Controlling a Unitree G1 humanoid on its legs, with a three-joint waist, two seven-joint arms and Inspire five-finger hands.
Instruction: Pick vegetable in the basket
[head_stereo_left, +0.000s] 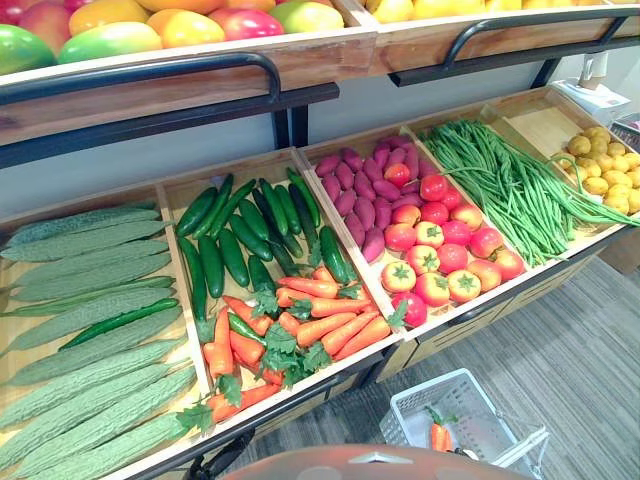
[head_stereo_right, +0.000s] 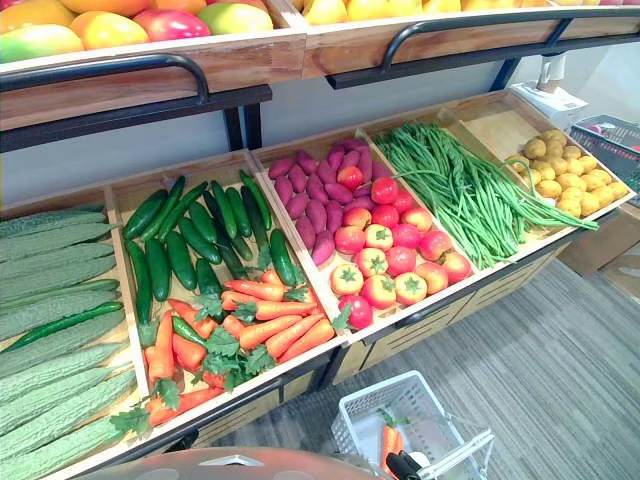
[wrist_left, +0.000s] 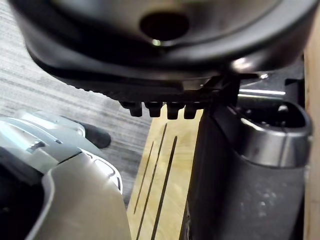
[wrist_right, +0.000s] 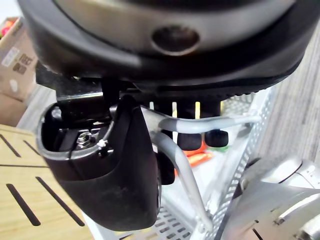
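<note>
Wooden produce shelf (head_stereo_left: 330, 60) on two levels over grey plank floor (head_stereo_left: 580, 360). Upper tier, top of frame: mangoes (head_stereo_left: 150, 30). Lower tier, left to right: ridged green gourds (head_stereo_left: 90, 320); cucumbers (head_stereo_left: 235, 240) behind, with the carrots (head_stereo_left: 300, 320) in front in the same bin; purple sweet potatoes (head_stereo_left: 360, 195) behind tomatoes (head_stereo_left: 440, 250); green beans (head_stereo_left: 510, 185); small yellow fruit (head_stereo_left: 605, 165) at far right. White plastic basket (head_stereo_left: 405, 410) at lower right of frame, below the tomato bin. Two carrots with green tops lie inside the basket. Right wrist view: right hand (wrist_right: 115, 165) has its fingers (wrist_right: 190, 140) hooked over the grey handle (wrist_right: 180, 160) of the basket, thumb on the near side. Left wrist view: left hand (wrist_left: 165, 60) beside a wooden panel (wrist_left: 160, 200), nothing seen in it; cannot tell whether its fingers are curled or straight
</note>
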